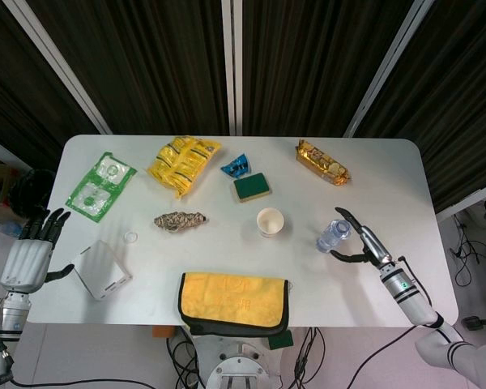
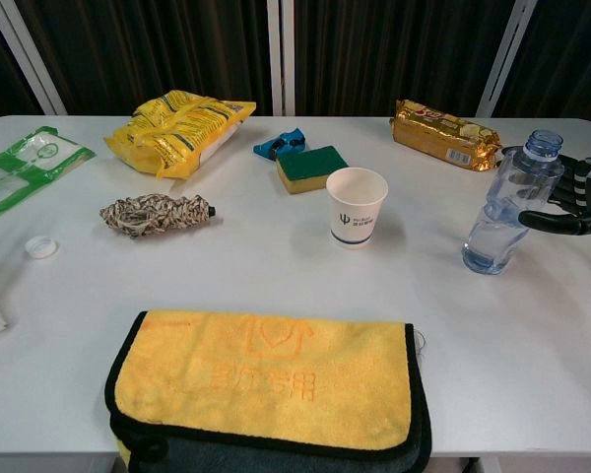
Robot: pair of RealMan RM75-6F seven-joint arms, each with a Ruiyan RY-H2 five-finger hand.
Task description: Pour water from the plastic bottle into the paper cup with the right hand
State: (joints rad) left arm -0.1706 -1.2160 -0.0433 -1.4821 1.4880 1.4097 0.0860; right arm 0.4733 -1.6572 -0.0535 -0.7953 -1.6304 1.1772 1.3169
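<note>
The clear plastic bottle [image 1: 333, 236] [image 2: 507, 212] stands upright and uncapped at the right of the white table [image 1: 389, 186], partly filled with water. The white paper cup [image 1: 270, 221] [image 2: 357, 205] stands upright to the bottle's left, a short gap away. My right hand [image 1: 358, 241] [image 2: 576, 197] is just right of the bottle with fingers and thumb spread on either side of it; no firm grip shows. My left hand [image 1: 32, 247] hovers off the table's left edge with fingers extended, holding nothing. It does not show in the chest view.
A white bottle cap [image 1: 130, 237] [image 2: 40, 246] lies at the left. A yellow towel [image 1: 233, 301] [image 2: 266, 379] covers the front edge. A white box [image 1: 102, 270], woven bundle [image 1: 180, 220], green sponge [image 1: 251, 186], yellow bag [image 1: 182, 162] and gold packet [image 1: 322, 161] lie around.
</note>
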